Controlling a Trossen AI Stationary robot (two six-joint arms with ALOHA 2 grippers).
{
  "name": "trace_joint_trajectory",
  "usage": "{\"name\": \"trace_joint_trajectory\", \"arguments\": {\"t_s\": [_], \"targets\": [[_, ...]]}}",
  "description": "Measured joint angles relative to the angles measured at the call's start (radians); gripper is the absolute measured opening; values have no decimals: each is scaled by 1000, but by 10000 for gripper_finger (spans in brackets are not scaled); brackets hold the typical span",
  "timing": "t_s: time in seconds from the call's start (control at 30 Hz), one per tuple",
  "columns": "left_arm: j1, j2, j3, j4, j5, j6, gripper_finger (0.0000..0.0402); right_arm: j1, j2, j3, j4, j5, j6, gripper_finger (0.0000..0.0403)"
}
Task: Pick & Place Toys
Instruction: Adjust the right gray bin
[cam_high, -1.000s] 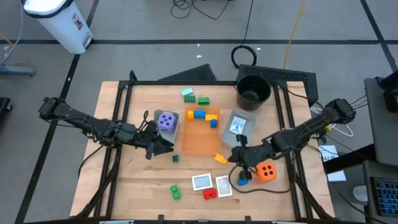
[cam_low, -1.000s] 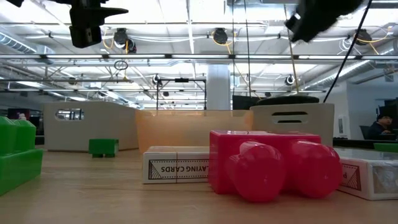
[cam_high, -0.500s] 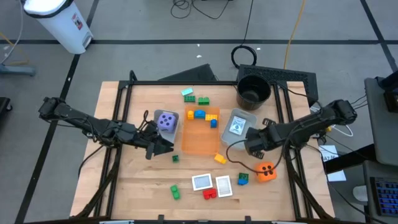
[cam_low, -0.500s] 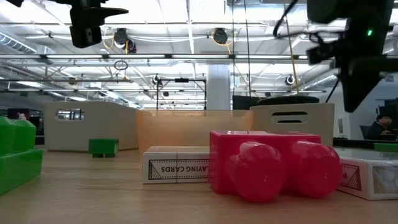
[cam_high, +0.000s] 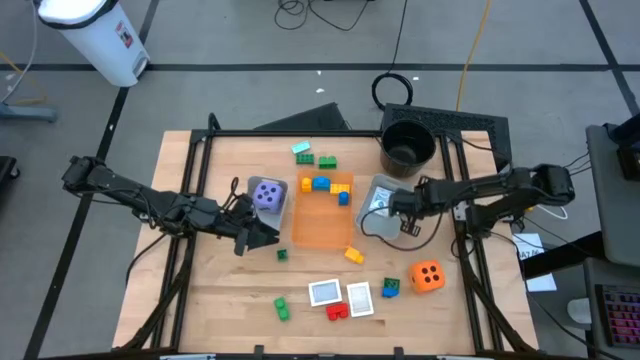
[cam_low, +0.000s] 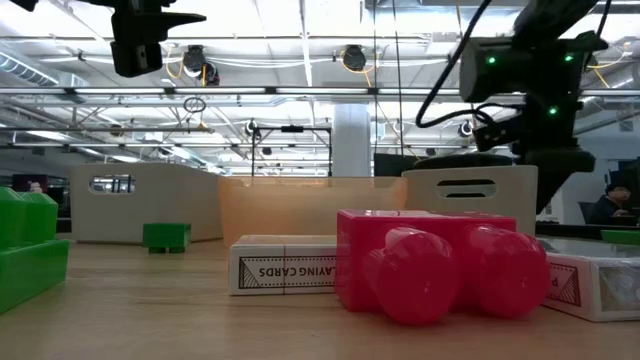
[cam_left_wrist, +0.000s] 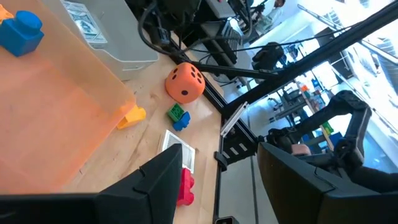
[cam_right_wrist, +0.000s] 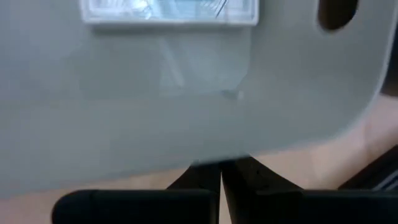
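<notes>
The right gripper (cam_high: 392, 204), jaws pressed together and empty, is at the rim of the grey tray (cam_high: 378, 187) right of centre, where a whitish card (cam_high: 380, 203) is lying; the left gripper (cam_high: 262, 232), jaws half apart and empty, is waiting left of centre; the orange die (cam_high: 428, 275) is sitting lower right.

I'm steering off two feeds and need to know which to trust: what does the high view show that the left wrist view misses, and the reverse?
Only the high view shows the purple die in its grey tray, the black bucket and the right tool at the rim of the other grey tray. Only the left wrist view shows the left tool's open gap up close. Both show the orange die, the orange tray and the red brick.
</notes>
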Motion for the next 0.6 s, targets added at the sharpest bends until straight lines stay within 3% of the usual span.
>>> {"name": "trace_joint_trajectory", "arguments": {"t_s": [0.27, 0.6], "targets": [[0, 0, 0, 0, 0, -3, 214, -109, -5, 0, 105, -4, -195, 6], [0, 0, 0, 0, -1, 0, 214, -114, -69, 0, 198, -8, -286, 6]]}}
